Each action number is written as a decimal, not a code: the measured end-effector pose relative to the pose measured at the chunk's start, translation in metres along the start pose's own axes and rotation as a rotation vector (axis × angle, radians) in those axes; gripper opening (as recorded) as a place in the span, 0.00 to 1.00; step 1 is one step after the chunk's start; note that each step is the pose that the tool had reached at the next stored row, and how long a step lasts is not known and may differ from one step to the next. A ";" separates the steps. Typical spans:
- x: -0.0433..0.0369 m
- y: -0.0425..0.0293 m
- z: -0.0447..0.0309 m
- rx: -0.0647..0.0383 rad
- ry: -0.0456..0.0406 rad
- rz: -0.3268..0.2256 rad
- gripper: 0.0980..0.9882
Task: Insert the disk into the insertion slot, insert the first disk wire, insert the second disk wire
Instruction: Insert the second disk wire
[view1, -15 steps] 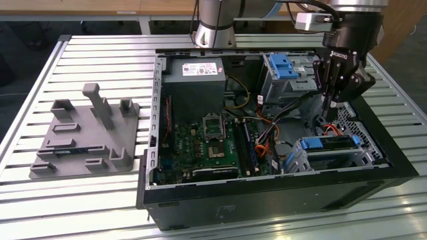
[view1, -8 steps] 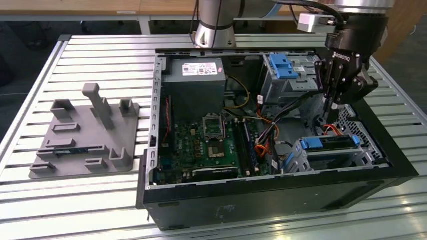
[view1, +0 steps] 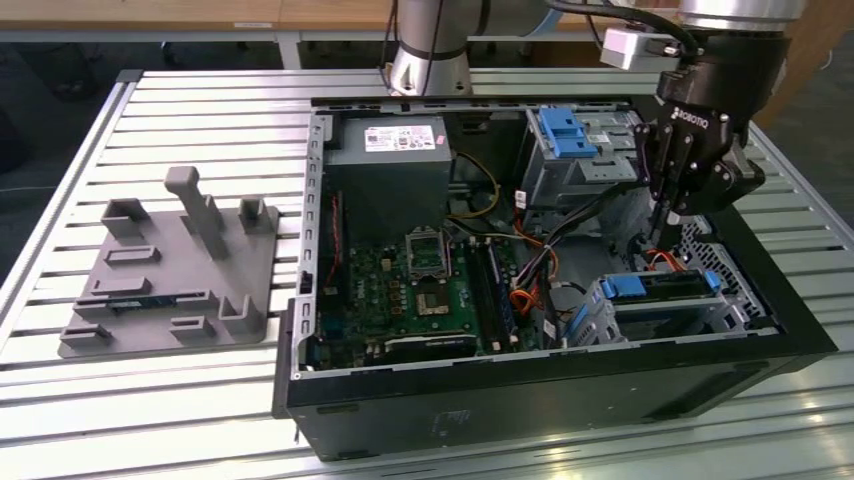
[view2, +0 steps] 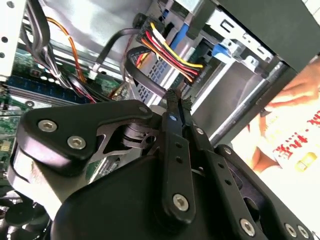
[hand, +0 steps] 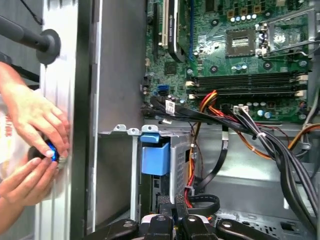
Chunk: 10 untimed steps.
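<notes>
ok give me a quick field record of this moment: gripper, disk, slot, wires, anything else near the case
gripper: lowered into the computer case, just above the disk end; fingers closed together
disk: blue-framed, sitting in the insertion slot
wires: multicoloured wire bundle with its connector right at the fingertips in the second wrist view
motherboard: exposed in the case floor
tall cage: silver, with a blue latch
grey fixture: on the table, at the exterior view's left
person: hands outside the case wall in the first wrist view

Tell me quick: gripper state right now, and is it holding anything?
Gripper: shut, fingers pinched together down inside the computer case, right beside the multicoloured wire bundle's connector by the disk; whether it actually grips the connector cannot be told.
</notes>
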<state>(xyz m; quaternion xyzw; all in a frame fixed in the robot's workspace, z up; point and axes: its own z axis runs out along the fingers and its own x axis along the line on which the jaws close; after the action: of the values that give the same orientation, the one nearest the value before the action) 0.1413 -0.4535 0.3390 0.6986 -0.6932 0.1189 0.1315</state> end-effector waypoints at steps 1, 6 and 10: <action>0.0011 0.0001 0.0004 0.001 -0.0150 0.000 0.06; 0.0067 0.0003 0.0024 0.005 -0.0773 0.000 0.06; 0.0142 0.0005 0.0020 0.005 -0.0955 0.000 0.06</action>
<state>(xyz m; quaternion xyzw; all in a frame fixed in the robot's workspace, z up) 0.1409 -0.4676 0.3421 0.7037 -0.6985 0.0872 0.0965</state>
